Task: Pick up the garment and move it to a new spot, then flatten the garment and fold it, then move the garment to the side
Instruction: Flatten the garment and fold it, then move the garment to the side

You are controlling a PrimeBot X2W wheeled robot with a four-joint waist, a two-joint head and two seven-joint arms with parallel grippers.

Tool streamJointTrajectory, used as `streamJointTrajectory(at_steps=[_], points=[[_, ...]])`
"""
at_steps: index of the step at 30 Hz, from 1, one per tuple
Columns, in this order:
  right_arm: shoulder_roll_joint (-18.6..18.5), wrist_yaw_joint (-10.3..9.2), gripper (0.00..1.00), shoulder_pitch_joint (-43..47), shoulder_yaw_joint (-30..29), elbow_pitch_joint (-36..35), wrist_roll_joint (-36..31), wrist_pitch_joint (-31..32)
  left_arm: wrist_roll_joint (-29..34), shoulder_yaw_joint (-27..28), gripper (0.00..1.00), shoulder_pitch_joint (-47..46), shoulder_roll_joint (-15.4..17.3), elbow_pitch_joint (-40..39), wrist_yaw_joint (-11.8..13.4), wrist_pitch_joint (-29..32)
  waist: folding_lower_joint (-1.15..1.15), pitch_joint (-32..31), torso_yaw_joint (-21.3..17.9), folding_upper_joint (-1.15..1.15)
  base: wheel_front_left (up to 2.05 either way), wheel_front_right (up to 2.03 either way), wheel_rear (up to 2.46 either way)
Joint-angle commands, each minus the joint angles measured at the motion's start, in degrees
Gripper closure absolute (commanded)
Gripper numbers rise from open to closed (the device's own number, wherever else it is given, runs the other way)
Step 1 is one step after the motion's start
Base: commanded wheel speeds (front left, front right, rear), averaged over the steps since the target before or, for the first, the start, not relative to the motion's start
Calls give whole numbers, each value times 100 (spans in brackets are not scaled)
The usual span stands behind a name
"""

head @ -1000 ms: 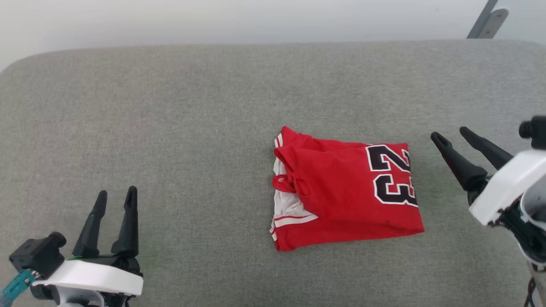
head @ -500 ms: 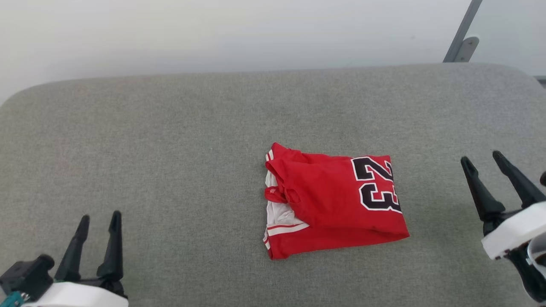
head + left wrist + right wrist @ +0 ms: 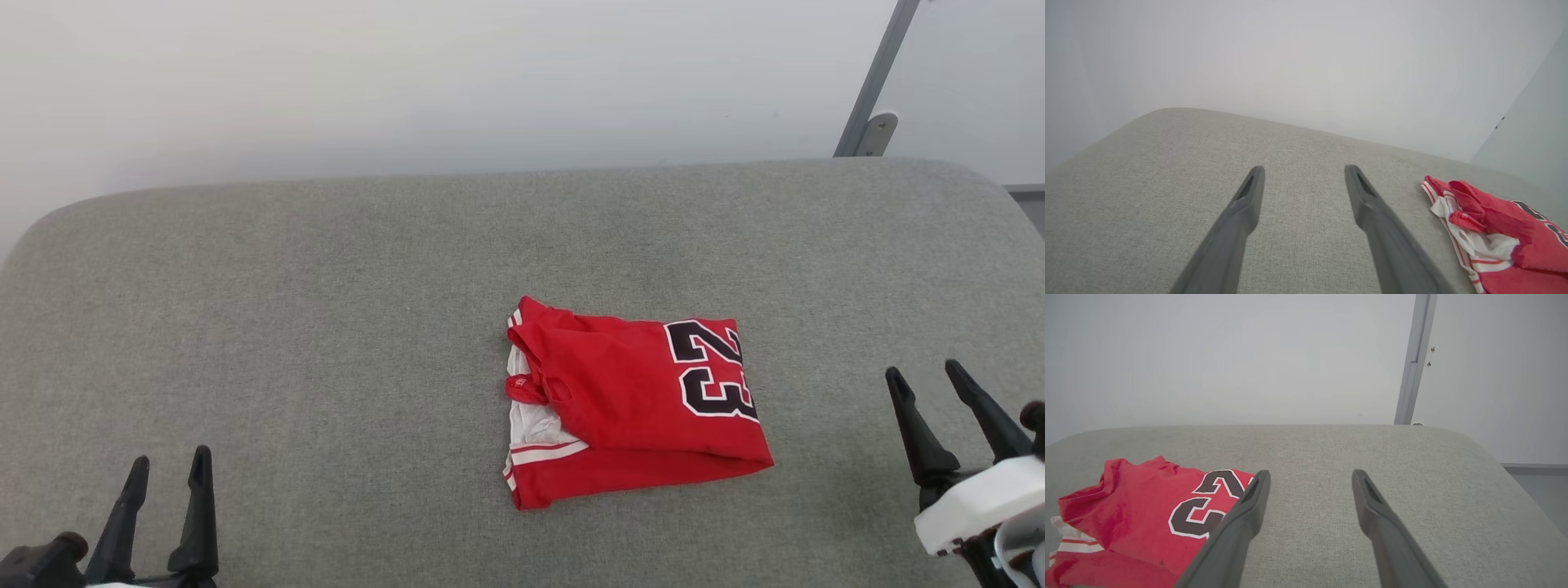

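While both arms sit low at the near edge of the grey cushion (image 3: 326, 327), the garment (image 3: 637, 404) lies folded in a compact rectangle just right of the cushion's centre, and neither tool touches it.

Tool state: left gripper (image 3: 171, 457) has its 2 fingers spread and nothing between them. Right gripper (image 3: 922, 371) is the same, spread and empty.

Key relation: the fold's long axis runs left to right across the head view, tipped slightly down toward the right. The 23 print (image 3: 710, 367) sits at the right-hand end and the collar (image 3: 531, 388), with white sleeve trim, at the left-hand end. The right gripper is near the print end. The left gripper is well apart from the collar end, with bare cushion between.

Judgement: folding looks done, so the shift to the side is what remains. The right arm is the nearer choice and would reach leftward and away from me. The stacked layers may slide apart if pinched at 1 edge.
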Motion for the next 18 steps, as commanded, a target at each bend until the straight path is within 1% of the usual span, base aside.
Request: streamJointTrajectory(at_steps=[1,13,18], points=[[35,-5,0,66,-30,13,15,-60,65,30,0,70,-4,-13,-19,-24,0,-17,-2,0,0,0,0],[290,-5,0,316,-202,265,14,-224,109,85,0,114,-133,1,-19,-24,0,-44,0,0,0,0,0],[430,-5,0,362,-302,165,-58,-225,142,59,0,41,-185,15,-19,-24,0,-22,22,0,0,0,0]])
